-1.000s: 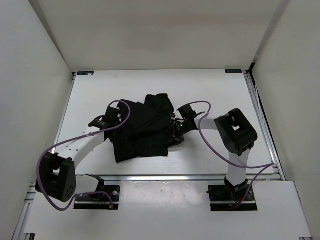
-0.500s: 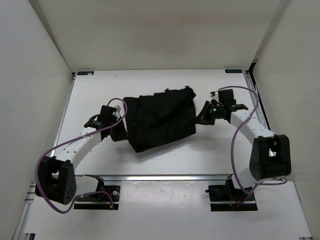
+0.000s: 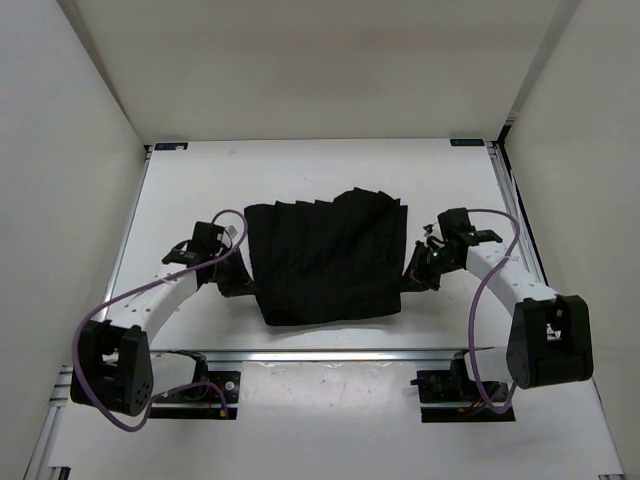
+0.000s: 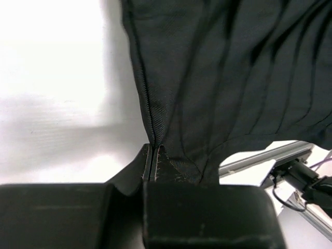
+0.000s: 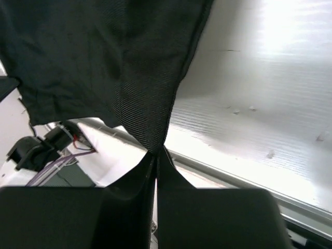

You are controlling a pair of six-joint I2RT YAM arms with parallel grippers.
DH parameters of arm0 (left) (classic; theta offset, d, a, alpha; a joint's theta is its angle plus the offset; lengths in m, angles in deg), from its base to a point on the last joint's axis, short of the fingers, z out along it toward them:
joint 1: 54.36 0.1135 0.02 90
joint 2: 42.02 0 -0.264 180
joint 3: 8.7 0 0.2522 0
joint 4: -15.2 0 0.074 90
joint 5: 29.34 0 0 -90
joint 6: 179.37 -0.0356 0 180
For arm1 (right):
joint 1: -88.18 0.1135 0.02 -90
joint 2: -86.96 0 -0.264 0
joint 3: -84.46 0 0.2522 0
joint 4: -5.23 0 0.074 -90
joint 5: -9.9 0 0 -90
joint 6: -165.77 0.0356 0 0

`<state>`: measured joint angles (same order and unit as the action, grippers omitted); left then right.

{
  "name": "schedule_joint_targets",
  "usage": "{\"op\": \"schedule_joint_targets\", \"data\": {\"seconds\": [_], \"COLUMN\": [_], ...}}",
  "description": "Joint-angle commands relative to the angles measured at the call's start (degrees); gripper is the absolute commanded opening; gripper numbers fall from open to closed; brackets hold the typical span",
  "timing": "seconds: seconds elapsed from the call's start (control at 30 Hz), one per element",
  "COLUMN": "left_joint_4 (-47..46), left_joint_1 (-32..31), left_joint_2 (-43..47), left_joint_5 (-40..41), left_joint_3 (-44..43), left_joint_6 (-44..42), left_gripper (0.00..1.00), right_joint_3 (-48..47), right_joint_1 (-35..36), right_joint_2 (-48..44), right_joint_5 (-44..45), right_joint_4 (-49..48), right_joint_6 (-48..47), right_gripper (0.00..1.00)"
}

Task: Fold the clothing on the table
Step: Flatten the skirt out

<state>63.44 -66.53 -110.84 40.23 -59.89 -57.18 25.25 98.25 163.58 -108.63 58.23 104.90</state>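
Observation:
The black pleated clothing hangs stretched between my two grippers over the middle of the white table, its pleats running front to back. My left gripper is shut on the clothing's left edge, and the seam runs straight into the closed jaws of the left gripper. My right gripper is shut on the right corner. In the right wrist view the clothing narrows to a point pinched in the right gripper.
White walls enclose the table on three sides. A metal rail runs along the near edge, with both arm bases on its near side. Purple cables loop off each arm.
The clothing went from a crumpled heap to a spread, taut sheet. My right gripper closed on its right corner and swung out to the right; the left gripper pulled slightly right and nearer.

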Motion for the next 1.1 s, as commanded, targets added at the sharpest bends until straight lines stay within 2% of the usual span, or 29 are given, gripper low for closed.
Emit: {"op": "schedule_joint_targets", "data": {"seconds": [0.0,0.03,0.07,0.13,0.2,0.27,0.3,0.43,0.47,0.53,0.6,0.67,0.77,0.83,0.97,1.03,1.07], "left_joint_4": [-0.37,-0.46,-1.42,-2.57,-0.74,0.23,-0.63,-7.04,-7.75,-11.95,-15.84,-17.6,-18.04,-17.96,-14.9,-12.0,-9.98], "left_joint_1": [0.12,-0.23,0.12,0.82,0.74,1.09,1.87,4.15,5.3,7.75,10.75,14.6,16.82,16.99,13.14,7.36,6.72], "left_joint_2": [-2.35,-6.03,-8.15,-18.14,-26.05,-34.07,-35.23,-37.36,-37.18,-35.34,-31.4,-28.58,-23.23,-19.09,-8.12,-1.53,0.68], "left_joint_5": [-1.47,-1.46,-1.46,-3.38,-3.48,-4.18,-6.27,-9.19,-10.59,-13.74,-17.1,-20.17,-20.53,-20.26,-18.43,-16.93,-16.75], "left_joint_3": [-6.58,-8.78,-11.15,-17.28,-26.35,-41.51,-48.2,-63.1,-66.86,-68.83,-65.86,-62.17,-50.58,-38.04,-16.59,-9.11,-4.19], "left_joint_6": [-1.6,-1.86,-2.21,-2.04,-3.52,-3.88,-3.36,2.78,3.06,7.08,10.25,11.15,10.62,9.22,5.53,4.38,5.34], "left_gripper": [0.0,0.0,0.0,0.0,0.0,0.0,0.0,0.0,0.0,0.0,0.0,0.0,0.0,0.0,0.0,0.0,0.0], "right_joint_3": [-4.9,-7.09,-10.15,-16.73,-30.33,-40.79,-47.82,-67.19,-68.88,-68.73,-64.53,-53.75,-43.52,-33.44,-15.86,-10.05,-7.14], "right_joint_1": [-0.3,-0.48,-1.27,-1.98,-2.33,-2.59,-3.2,-4.96,-5.49,-5.49,-5.58,-6.11,-9.09,-9.01,-6.29,-6.63,-7.42], "right_joint_2": [0.1,1.07,4.38,13.33,19.75,25.14,27.16,30.43,28.87,25.53,20.08,11.93,5.49,1.71,-7.6,-12.17,-13.24], "right_joint_5": [-2.57,-3.54,-4.24,-3.99,-2.93,-1.53,-0.57,1.2,3.11,5.58,8.04,8.5,3.85,1.82,-1.59,-4.58,-7.47], "right_joint_4": [-0.29,-2.31,-4.33,-5.23,-4.36,-4.35,-4.26,-3.38,-3.56,-6.19,-10.57,-14.96,-17.1,-13.6,-7.36,-3.24,-0.08], "right_joint_6": [0.14,0.32,0.32,-0.73,-2.4,-4.33,-5.21,-7.05,-7.59,-9.87,-11.89,-11.2,-9.35,-11.18,-12.25,-10.85,-9.97], "right_gripper": [0.0,0.0,0.0,0.0,0.0,0.0,0.0,0.0,0.0,0.0,0.0,0.0,0.0,0.0,0.0,0.0,0.0]}}
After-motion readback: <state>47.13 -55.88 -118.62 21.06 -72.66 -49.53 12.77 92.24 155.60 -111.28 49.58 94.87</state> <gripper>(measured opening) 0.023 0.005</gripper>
